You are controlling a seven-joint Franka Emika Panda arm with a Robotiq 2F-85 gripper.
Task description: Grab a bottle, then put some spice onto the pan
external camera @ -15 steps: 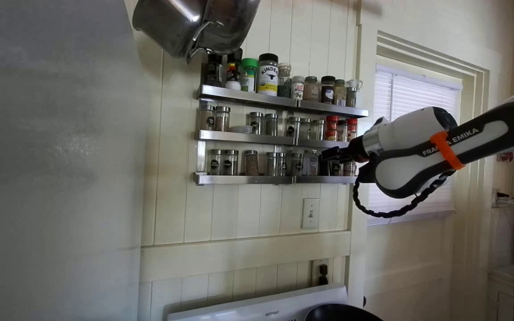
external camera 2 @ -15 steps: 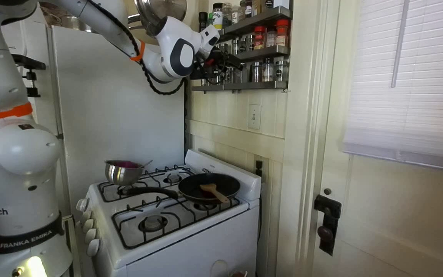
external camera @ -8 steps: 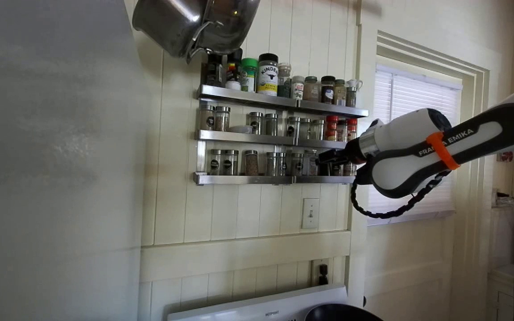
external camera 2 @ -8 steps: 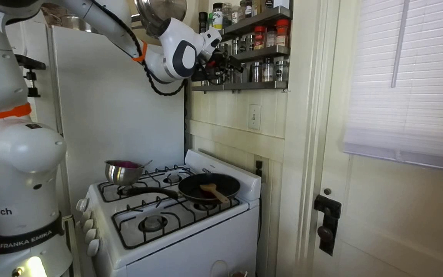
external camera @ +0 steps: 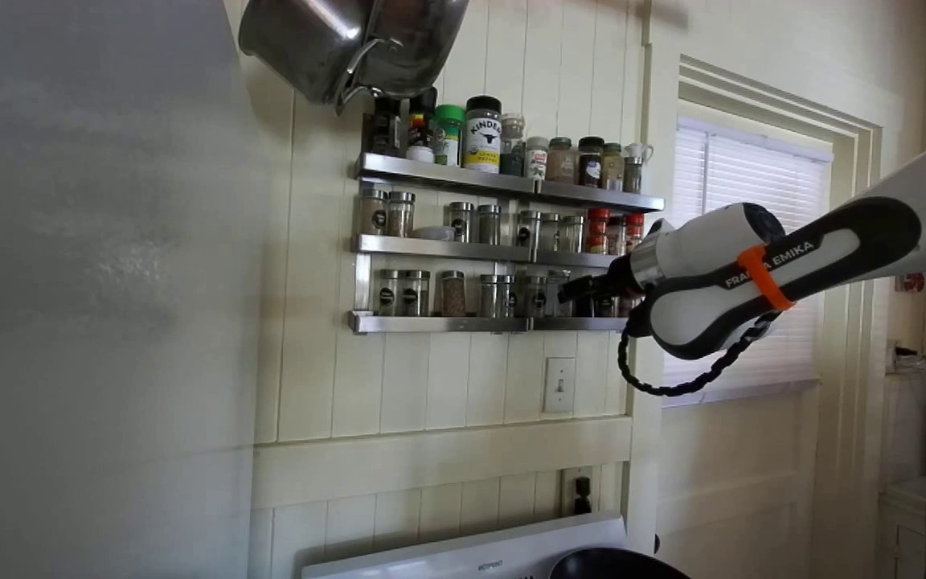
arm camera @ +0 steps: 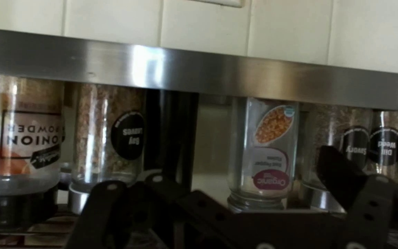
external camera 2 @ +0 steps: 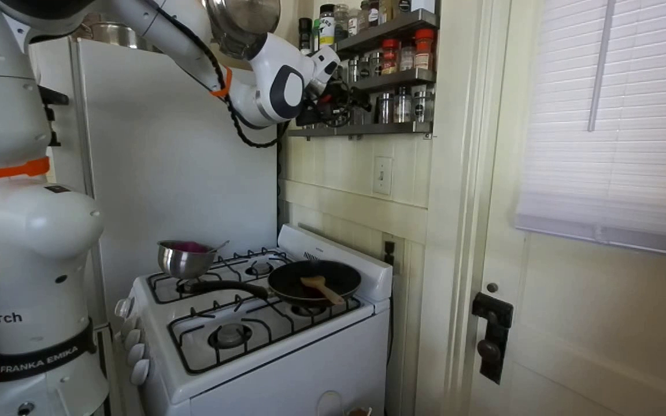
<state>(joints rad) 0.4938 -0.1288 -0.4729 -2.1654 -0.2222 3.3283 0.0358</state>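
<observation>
We are logging the arm [external camera: 704,281] carrying the gripper [external camera: 574,289] leftward and slightly down in an exterior view, so that it is overlapping more of a clear bottle [external camera: 557,310] on the lowest shelf [external camera: 447,323]. In an exterior view we are reading the upper orange band [external camera 2: 223,82] shifting rightward and down, the lettering "Birch" [external camera 2: 5,317] turning into fuller sight. We are also seeing the base [external camera 2: 73,384] losing its bright yellow glow.
</observation>
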